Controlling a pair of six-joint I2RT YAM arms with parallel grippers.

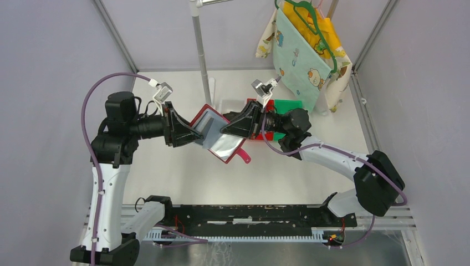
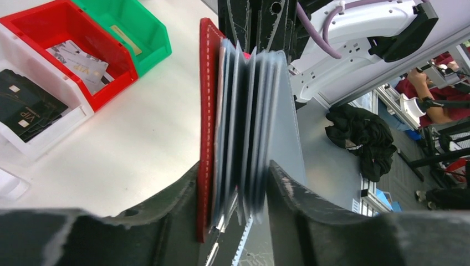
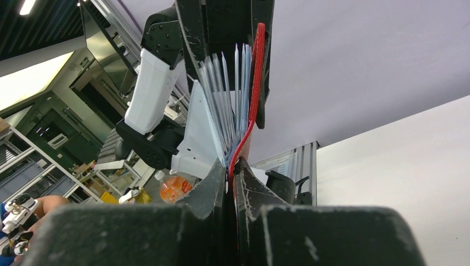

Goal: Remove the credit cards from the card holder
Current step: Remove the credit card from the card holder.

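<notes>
Both arms reach inward over the middle of the counter (image 1: 166,177), forearms about level, and meet head-on. The left gripper (image 1: 197,134) comes in from the left and the right gripper (image 1: 224,130) from the right. Between them the card holder (image 1: 217,136) hangs clear of the counter.

The left jaws are partly open, closing across the red cover and the whole fan of grey plastic sleeves (image 2: 260,111). The right jaws are almost together, pinching the red cover together with grey sleeves.

The holder lies open. Its long axis runs from far-left to near-right, and the small tab (image 1: 244,158) points near-right. From the wrists the sleeves stand edge-on and splayed; I cannot tell whether cards sit in them.

Just right of the holder, behind the right gripper, bins stand in a row. A green bin (image 2: 136,30) holds one golden credit card (image 2: 124,32), a red bin (image 2: 72,27) holds silver cards, and a white bin (image 2: 50,130) holds black ones. A metal pole (image 1: 202,55) rises just beyond the holder. Patterned cloths (image 1: 307,55) hang far right.
</notes>
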